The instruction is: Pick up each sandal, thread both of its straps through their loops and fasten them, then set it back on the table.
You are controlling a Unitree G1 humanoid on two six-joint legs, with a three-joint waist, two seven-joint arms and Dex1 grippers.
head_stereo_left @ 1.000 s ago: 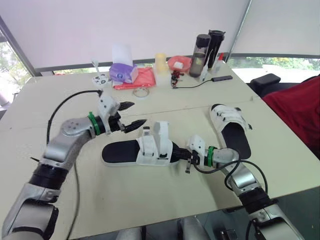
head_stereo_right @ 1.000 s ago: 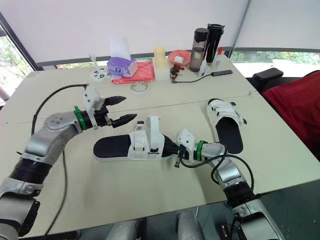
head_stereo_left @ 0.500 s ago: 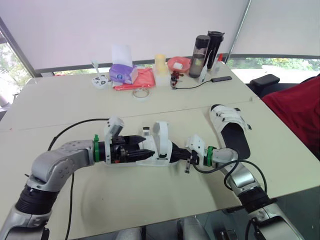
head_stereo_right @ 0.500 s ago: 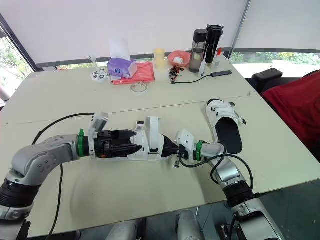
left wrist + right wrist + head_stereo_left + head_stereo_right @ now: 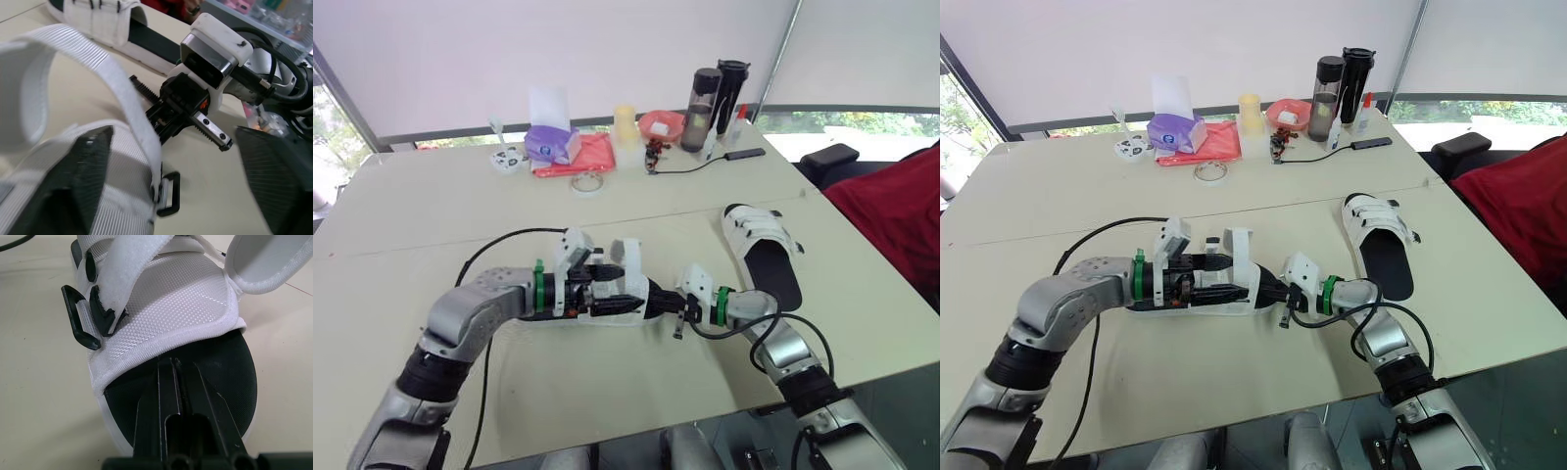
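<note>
Both pincers meet at one unfastened sandal in the middle of a beige table.

The table (image 5: 607, 392) stands before white window blinds (image 5: 558, 49). Toward 12 o'clock on it are a purple tissue box (image 5: 551, 142), a red cloth (image 5: 585, 155), a roll of tape (image 5: 588, 182) and two dark bottles (image 5: 705, 95). The sandal (image 5: 628, 269) lies flat with one white strap standing up loose and its black loop (image 5: 78, 318) free. The left gripper (image 5: 605, 286) comes from 9 o'clock and lies over the straps, its fingers spread wide. The right gripper (image 5: 668, 305) comes from 3 o'clock. Its fingers are pressed close together and the tips touch the black sole at the sandal's end; I cannot tell if they pinch the edge. A second sandal (image 5: 759, 240), its straps closed, lies at 2 o'clock from the first, well apart.
</note>
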